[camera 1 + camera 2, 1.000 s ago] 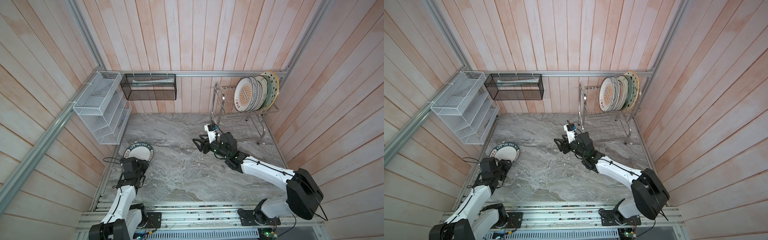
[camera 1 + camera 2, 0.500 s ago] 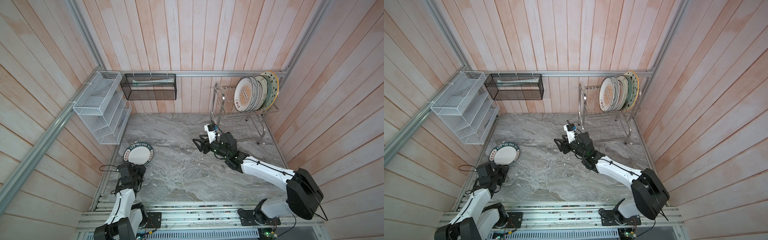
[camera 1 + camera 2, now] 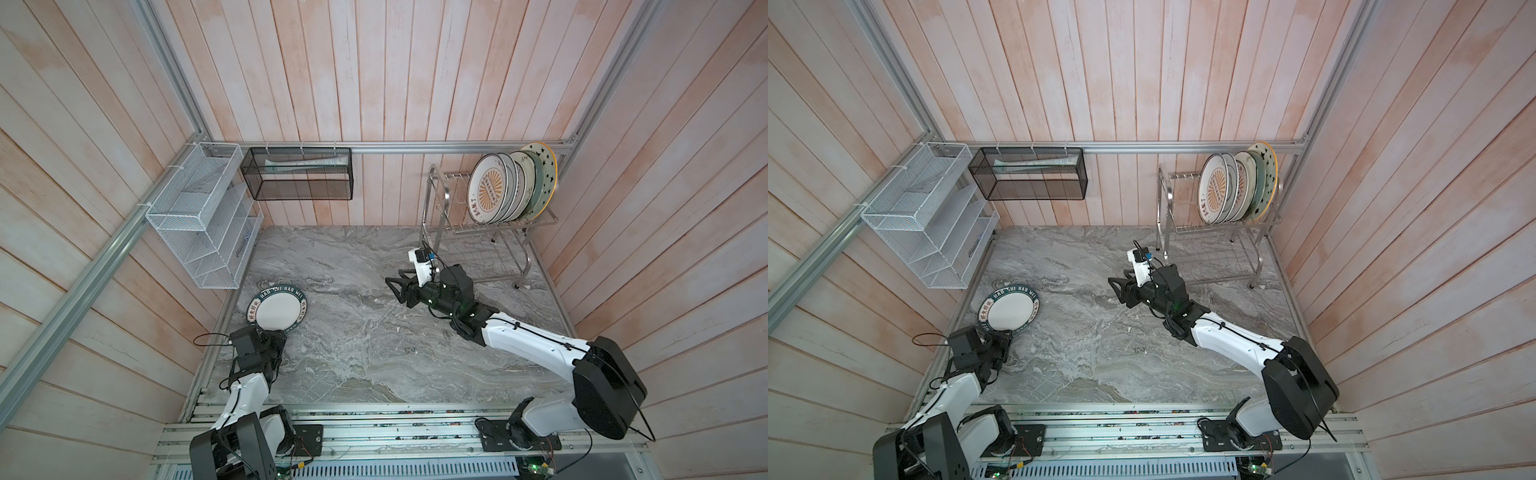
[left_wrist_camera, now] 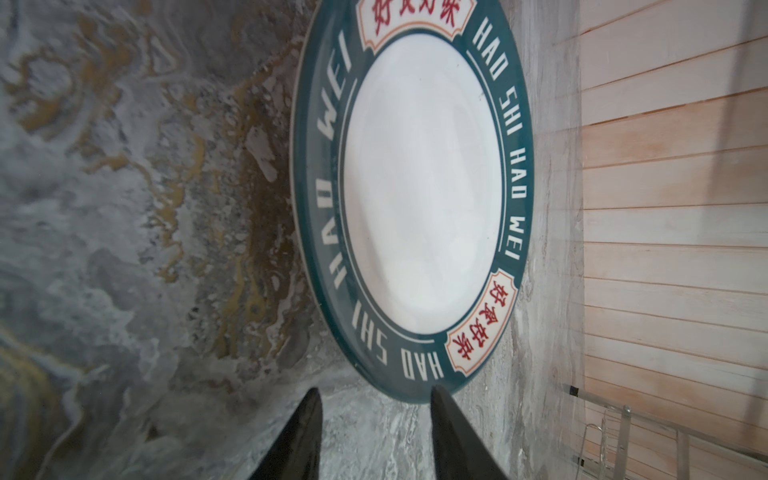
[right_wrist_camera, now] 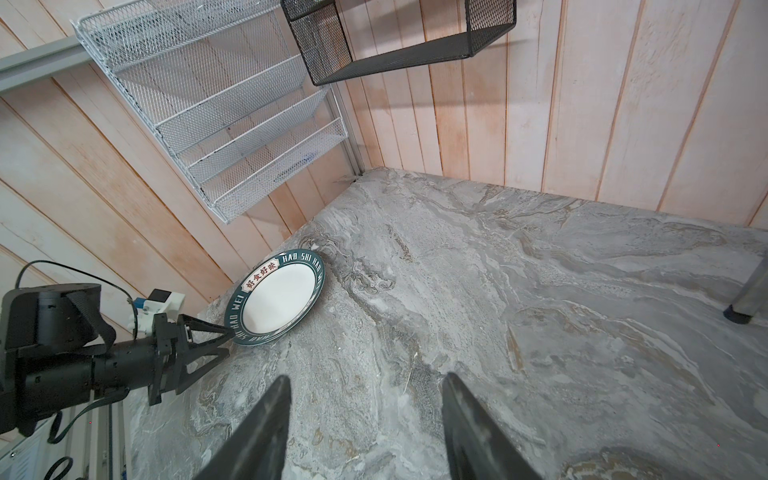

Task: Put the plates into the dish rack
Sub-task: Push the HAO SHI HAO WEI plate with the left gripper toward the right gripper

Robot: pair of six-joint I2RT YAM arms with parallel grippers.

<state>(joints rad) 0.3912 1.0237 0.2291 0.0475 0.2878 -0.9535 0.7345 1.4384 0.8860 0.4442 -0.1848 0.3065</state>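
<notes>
A white plate with a dark-green lettered rim (image 3: 277,311) (image 3: 1012,312) (image 4: 419,187) (image 5: 277,305) lies on the marble counter by the left wall. My left gripper (image 3: 281,337) (image 3: 1008,336) (image 4: 374,390) (image 5: 228,340) sits at its near rim, open. One fingertip (image 4: 434,392) is at the rim's edge and nothing is between the jaws. Several plates (image 3: 511,187) (image 3: 1237,187) stand upright in the upper tier of the steel dish rack (image 3: 436,199) (image 3: 1165,199) at the back right. My right gripper (image 3: 395,292) (image 3: 1116,291) (image 5: 365,378) hovers open and empty over mid-counter, pointing left.
A white mesh shelf basket (image 3: 199,216) (image 5: 232,104) hangs on the left wall above the plate. A black mesh box (image 3: 297,178) (image 5: 399,37) hangs on the back wall. The rack's lower tier (image 3: 478,257) holds nothing. A rack leg (image 5: 748,299) stands near the right arm.
My left arm has drawn back toward the near edge, so its fingertips now sit at the plate's near rim, and its jaws have narrowed a little. The plate and right arm stayed put.
</notes>
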